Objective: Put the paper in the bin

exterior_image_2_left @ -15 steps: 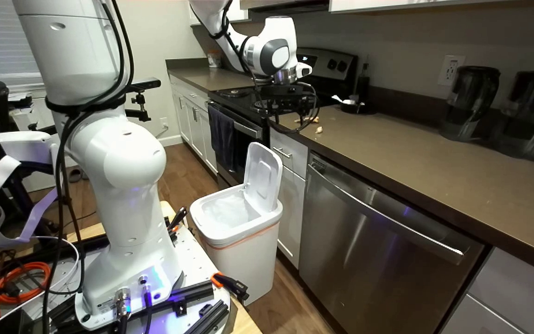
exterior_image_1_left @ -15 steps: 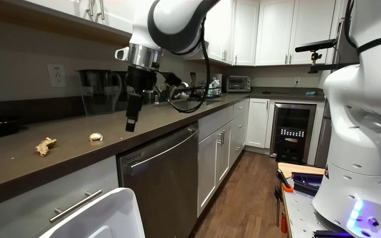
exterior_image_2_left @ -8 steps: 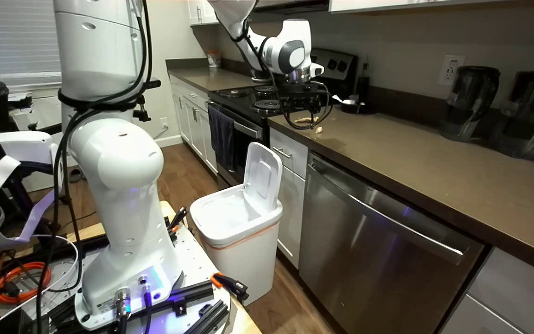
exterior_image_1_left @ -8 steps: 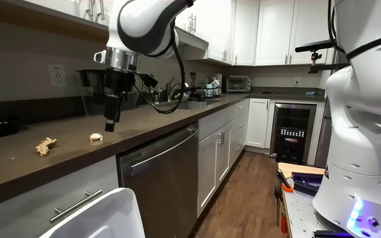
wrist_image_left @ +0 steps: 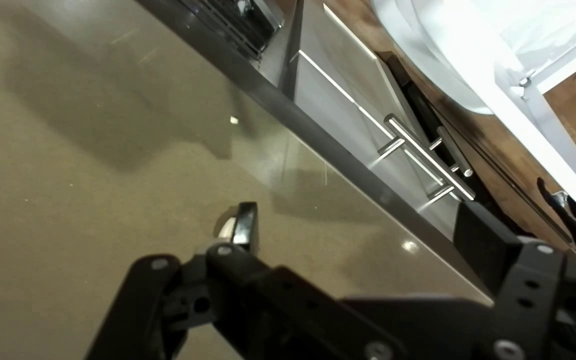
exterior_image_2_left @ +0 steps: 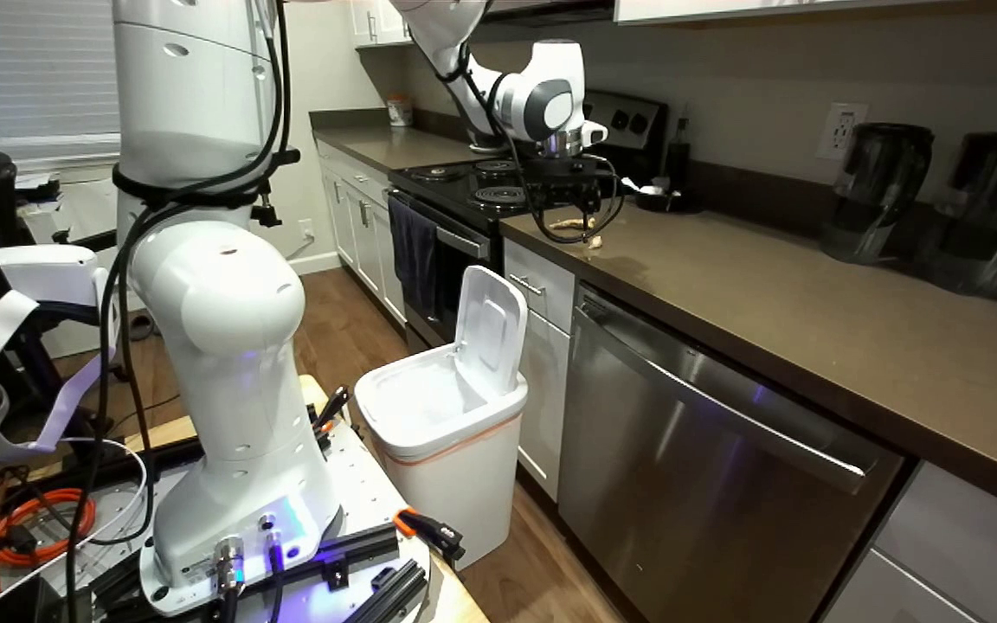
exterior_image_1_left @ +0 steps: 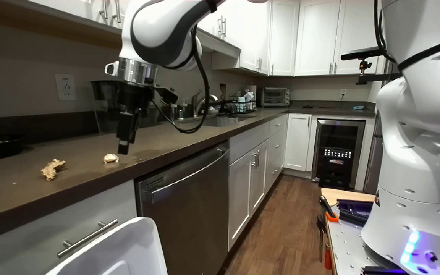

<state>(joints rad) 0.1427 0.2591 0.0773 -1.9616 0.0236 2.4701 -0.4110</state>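
End effector [wrist_image_left: 363,227] nears white piece [exterior_image_1_left: 110,158]; tan piece [exterior_image_1_left: 52,169] lies diagonally.

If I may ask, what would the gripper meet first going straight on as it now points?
Most likely the countertop, since the gripper points down at it; it might first clip the nearer crumpled paper, but depth is unclear.

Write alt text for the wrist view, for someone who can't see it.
An open black two-fingered gripper reaches in from the bottom edge, hiding most of a small pale scrap on a smooth brown countertop. Past the countertop, toward the right, are a pale grey drawer front with a silver bar handle and part of an open white plastic bin.
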